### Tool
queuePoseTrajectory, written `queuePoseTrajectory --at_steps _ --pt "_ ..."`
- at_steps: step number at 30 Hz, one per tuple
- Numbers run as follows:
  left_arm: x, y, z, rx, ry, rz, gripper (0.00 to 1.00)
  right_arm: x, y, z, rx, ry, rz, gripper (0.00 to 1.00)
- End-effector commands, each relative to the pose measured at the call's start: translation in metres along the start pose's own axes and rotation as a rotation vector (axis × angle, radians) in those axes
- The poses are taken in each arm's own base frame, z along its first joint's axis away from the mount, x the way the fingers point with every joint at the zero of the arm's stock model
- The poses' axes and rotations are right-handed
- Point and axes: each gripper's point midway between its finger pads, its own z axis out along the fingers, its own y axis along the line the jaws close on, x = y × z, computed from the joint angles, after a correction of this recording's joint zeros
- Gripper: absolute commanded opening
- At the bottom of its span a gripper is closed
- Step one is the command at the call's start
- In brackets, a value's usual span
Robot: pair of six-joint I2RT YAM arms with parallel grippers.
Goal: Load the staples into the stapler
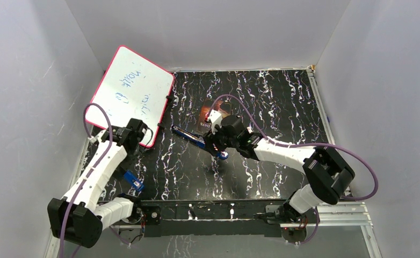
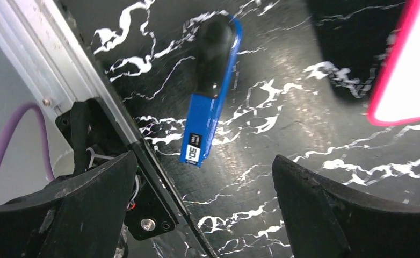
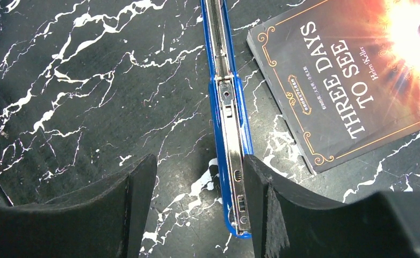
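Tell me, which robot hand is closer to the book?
Right. The right gripper hangs beside the book, over the open blue stapler next to it. The left gripper is far away, near the whiteboard.

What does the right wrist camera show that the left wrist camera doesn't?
Only the right wrist view: the opened blue stapler, its metal channel exposed, lying below the open right gripper, and a book beside it. Only the left wrist view: a closed blue-and-black stapler near the table's metal rail, a corner of the whiteboard, and the open left gripper. Both: the black marbled tabletop.
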Motion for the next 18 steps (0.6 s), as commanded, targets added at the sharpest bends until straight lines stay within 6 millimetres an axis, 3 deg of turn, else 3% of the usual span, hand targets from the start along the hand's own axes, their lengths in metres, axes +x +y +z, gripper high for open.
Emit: queuePoseTrajectory --at_steps 1,12,18 --pt "0.019 0.008 0.016 -0.021 0.032 -0.104 0.95 -0.027 0.005 -0.007 -0.013 -0.098 -0.010 0.69" --pt "0.040 -0.002 0.061 -0.042 0.001 -0.042 0.89 -0.028 0.003 -0.010 -0.002 -0.095 -0.020 0.69" --pt "0.051 -0.010 0.078 0.003 -0.001 -0.045 0.75 -0.028 0.002 -0.016 0.012 -0.092 -0.025 0.69"
